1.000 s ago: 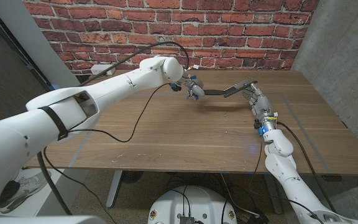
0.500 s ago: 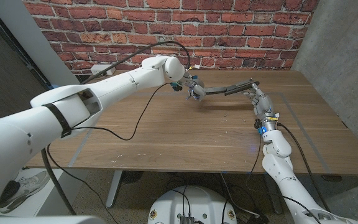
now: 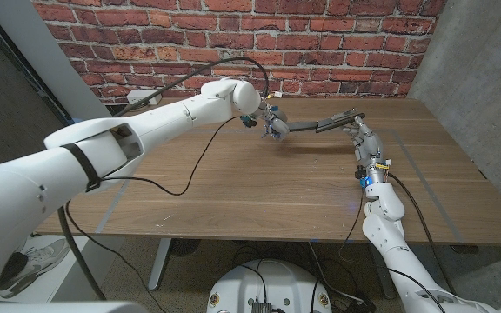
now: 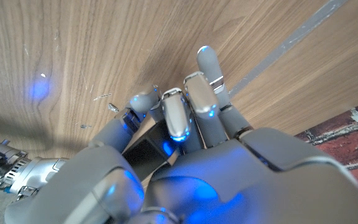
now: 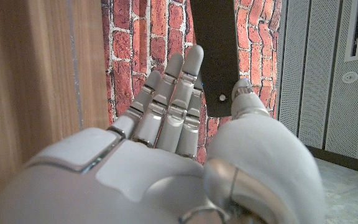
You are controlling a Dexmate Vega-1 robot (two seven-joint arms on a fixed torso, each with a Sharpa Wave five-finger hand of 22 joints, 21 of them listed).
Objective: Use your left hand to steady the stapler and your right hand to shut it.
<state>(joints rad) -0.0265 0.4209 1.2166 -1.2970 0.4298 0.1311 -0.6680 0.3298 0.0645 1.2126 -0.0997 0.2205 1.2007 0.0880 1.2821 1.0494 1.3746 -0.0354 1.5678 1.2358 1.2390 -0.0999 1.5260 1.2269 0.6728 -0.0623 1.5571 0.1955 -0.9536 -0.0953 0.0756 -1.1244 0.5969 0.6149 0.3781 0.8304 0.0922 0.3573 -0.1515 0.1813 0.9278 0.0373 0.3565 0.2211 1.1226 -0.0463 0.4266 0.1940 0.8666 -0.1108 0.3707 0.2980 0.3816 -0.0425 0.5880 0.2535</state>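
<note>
The black stapler (image 3: 320, 125) is open, its long upper arm stretched out over the far middle of the table. My left hand (image 3: 271, 123) grips its base end; in the left wrist view my fingers (image 4: 178, 118) wrap the black stapler base (image 4: 146, 149) against the wood. My right hand (image 3: 357, 133) stands at the free end of the arm, fingers straight and together. In the right wrist view the stapler arm (image 5: 215, 56) runs beside my right fingers (image 5: 174, 93), and the thumb tip (image 5: 241, 94) touches it.
The wooden table (image 3: 259, 187) meets a red brick wall (image 3: 320, 35) at its far edge and a grey wall (image 3: 481, 61) on the right. A black cable (image 3: 168, 187) from my left arm loops over the table's left half.
The stapler's free arm has swung up slightly and straightened out, and my right hand has followed its end. My left hand has stayed on the base.
</note>
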